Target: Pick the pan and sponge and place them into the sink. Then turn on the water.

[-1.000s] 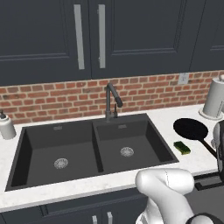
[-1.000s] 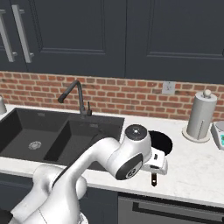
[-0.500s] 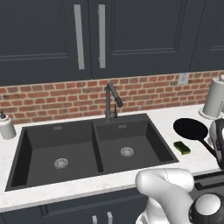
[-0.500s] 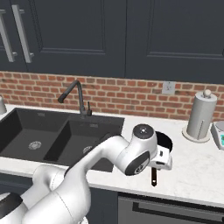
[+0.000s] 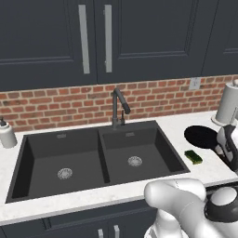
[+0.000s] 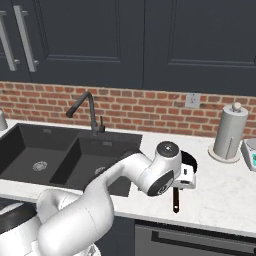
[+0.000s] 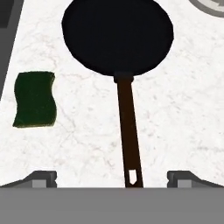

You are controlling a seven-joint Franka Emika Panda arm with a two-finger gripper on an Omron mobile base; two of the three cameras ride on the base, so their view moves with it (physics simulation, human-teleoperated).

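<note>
The arm reaches out from the base and bends at the elbow, so that its wrist hangs over the white marble surface [image 6: 220, 187] to the right of the sink [image 5: 100, 160]. The hand points straight down at the surface. In the hand view the end effector [image 7: 111, 177] stands released, its two dark fingertips [image 7: 41, 178] spread wide apart at the bottom of the frame, holding nothing.

The pan [image 7: 117, 37] lies flat on the surface directly ahead of the end effector, its round black bowl at the far end and its thin dark handle [image 7: 128, 135] running straight back toward the hand. The end of the handle, with its small hanging hole, sits between the two fingertips, close to the middle of the gap and touching neither. In the right base view the wrist covers most of the pan, and the handle tip [image 6: 175, 200] sticks out below the hand toward the front edge of the surface.

The sponge [image 7: 35, 99] lies on the surface to the left of the handle in the hand view, dark green face up, apart from the pan and ahead of the left fingertip. In the left base view the sponge [image 5: 193, 156] rests between the pan [image 5: 201, 136] and the sink's right basin.

The faucet [image 5: 118, 108] stands behind the sink's divider, well away from the end effector. A paper towel roll [image 6: 228, 133] stands beyond the pan by the brick wall.
</note>
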